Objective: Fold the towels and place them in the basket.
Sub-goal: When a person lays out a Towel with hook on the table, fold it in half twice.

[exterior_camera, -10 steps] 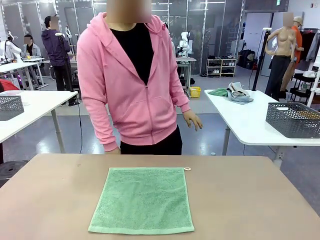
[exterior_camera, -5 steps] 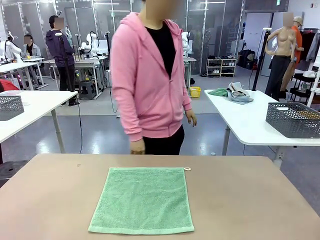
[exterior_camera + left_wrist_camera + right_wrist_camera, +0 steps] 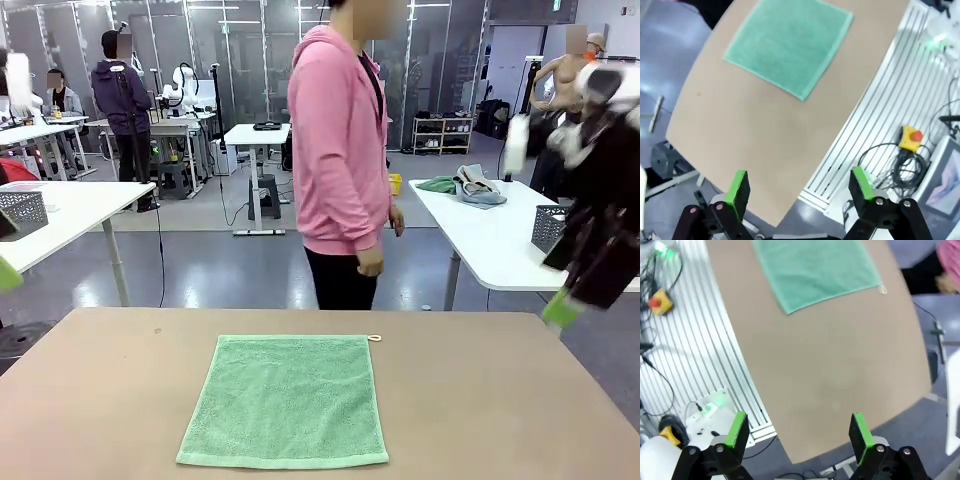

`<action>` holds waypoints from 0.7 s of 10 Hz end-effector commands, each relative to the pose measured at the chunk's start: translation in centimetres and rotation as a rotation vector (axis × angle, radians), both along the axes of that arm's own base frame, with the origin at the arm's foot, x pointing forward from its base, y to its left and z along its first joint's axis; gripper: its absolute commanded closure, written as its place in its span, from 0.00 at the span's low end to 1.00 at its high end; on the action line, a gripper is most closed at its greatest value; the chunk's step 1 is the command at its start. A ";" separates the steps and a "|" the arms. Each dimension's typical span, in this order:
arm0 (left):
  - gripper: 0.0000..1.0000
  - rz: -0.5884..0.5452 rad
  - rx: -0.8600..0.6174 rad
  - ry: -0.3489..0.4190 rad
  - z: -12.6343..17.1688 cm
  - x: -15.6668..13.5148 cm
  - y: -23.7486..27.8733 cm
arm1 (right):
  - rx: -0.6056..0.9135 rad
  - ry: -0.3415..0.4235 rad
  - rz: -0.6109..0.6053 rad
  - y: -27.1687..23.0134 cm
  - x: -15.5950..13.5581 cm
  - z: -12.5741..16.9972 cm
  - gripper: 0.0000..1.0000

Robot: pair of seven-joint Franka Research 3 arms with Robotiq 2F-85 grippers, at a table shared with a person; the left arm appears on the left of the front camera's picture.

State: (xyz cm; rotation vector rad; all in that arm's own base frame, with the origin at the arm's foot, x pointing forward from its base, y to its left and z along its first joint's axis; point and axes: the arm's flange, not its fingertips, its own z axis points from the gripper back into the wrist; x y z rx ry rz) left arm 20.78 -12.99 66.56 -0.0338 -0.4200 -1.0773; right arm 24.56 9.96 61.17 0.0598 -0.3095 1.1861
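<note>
Mint green towel [image 3: 284, 402] flat, unfolded, mid-desk [image 3: 480, 400] toward the 6 o'clock edge. Near square, no clear long axis; edges parallel to desk edges, corner loop [image 3: 374, 338] at far corner, toward 1 o'clock. Left jaws spread wide, empty, high over desk. Right jaws likewise spread, empty. Person [image 3: 340, 150] at 12 o'clock, side-on.

Tan table [image 3: 480, 400] carries one flat mint-green towel [image 3: 285, 400].

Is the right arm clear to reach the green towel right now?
Probably yes: the towel lies flat on the table, nothing on it, the person's hands are off it, and the right gripper is open.
</note>
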 end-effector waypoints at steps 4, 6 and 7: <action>0.00 -0.126 0.107 0.019 -8.9 3.5 -1.6 | -0.062 -0.023 0.150 3.8 1.3 -7.3 0.00; 0.00 -0.135 0.132 0.040 -9.8 3.9 -1.8 | -0.065 -0.017 0.162 4.6 1.2 -8.3 0.00; 0.00 -0.139 0.132 0.041 -9.9 4.1 -1.8 | -0.076 -0.007 0.139 4.7 1.4 -8.4 0.00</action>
